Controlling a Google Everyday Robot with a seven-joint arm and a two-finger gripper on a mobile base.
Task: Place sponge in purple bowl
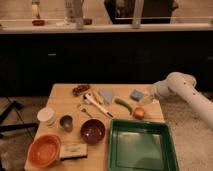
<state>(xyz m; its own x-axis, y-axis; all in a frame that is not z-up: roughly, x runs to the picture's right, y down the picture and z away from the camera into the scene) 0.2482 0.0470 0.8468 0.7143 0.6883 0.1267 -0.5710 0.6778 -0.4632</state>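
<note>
The sponge [137, 94], a small blue-grey block, lies near the table's back right corner. The purple bowl [93, 131], round and dark maroon, stands at the table's front middle, left of the green tray. My gripper [149, 98] is at the end of the white arm that reaches in from the right. It sits just right of the sponge, low over the table's right edge. Nothing shows in its grip.
A green tray [140, 147] fills the front right. An orange bowl [44, 150] and a pale beige block [73, 150] are front left. A metal cup [66, 122], a white cup [46, 116], a grey-blue cloth [106, 95], a green vegetable [123, 105] and an orange fruit [138, 113] lie around.
</note>
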